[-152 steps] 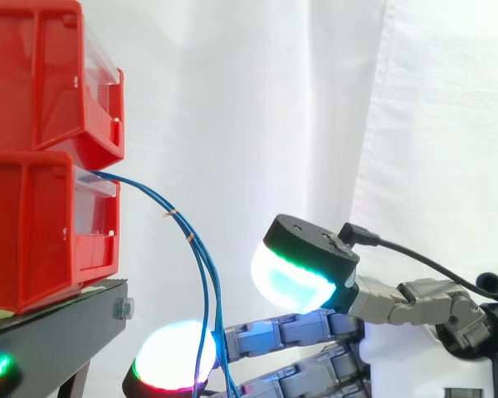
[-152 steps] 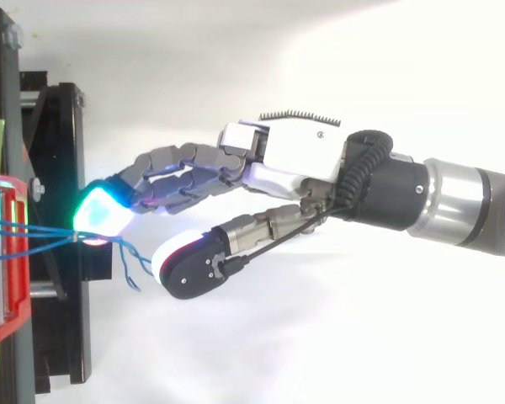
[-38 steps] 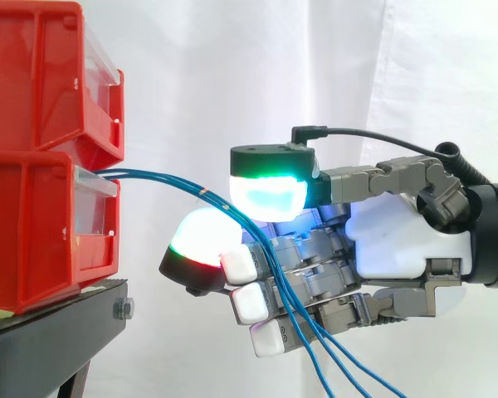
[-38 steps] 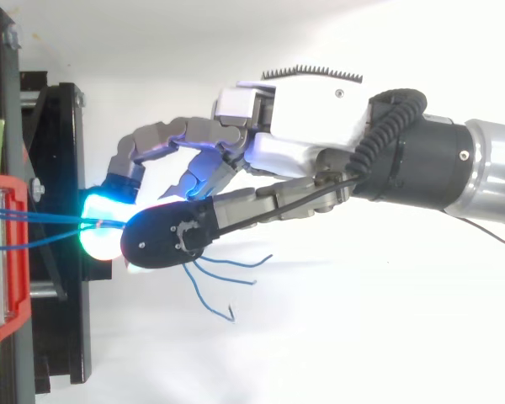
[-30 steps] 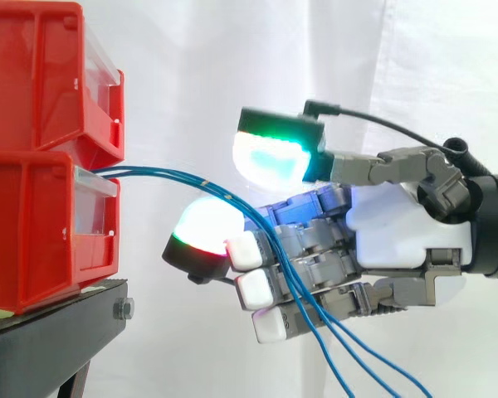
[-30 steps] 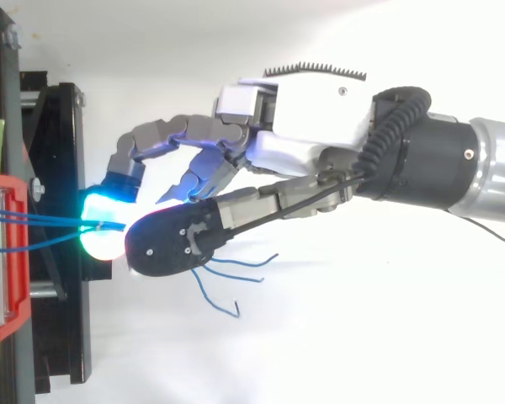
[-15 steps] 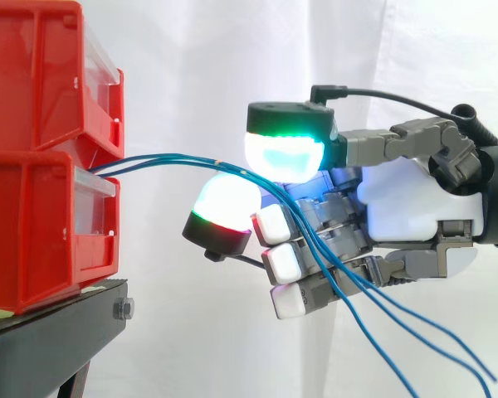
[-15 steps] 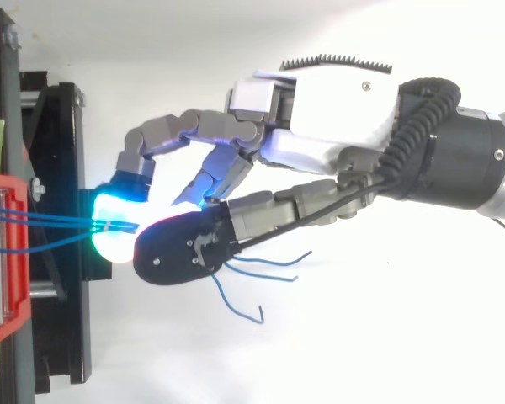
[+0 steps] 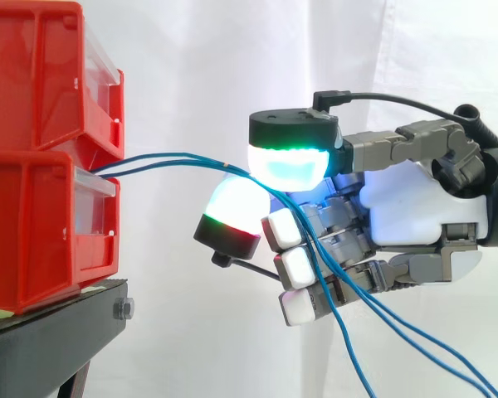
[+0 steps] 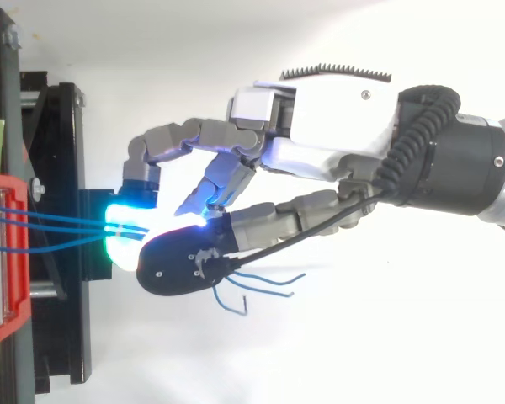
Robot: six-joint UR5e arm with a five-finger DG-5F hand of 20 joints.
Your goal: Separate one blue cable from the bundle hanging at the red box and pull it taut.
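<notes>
White curtain (image 9: 232, 75) is hanging behind the whole scene. Nearest in the side view, the hand (image 9: 415, 215) is hovering to the right of the bins with its fingers curled. It is pinching the blue cables (image 10: 59, 220) between a green-glowing pad (image 9: 289, 162) above and a red-rimmed white pad (image 9: 232, 207) below. Past the curled fingers, the cables' loose ends are trailing down to the right. Leftward, the cables are running in a shallow arc to the front of the lower red bin (image 9: 33, 232). That bin is sitting under the upper red bin (image 9: 33, 75) on the black stand (image 9: 50, 340).
</notes>
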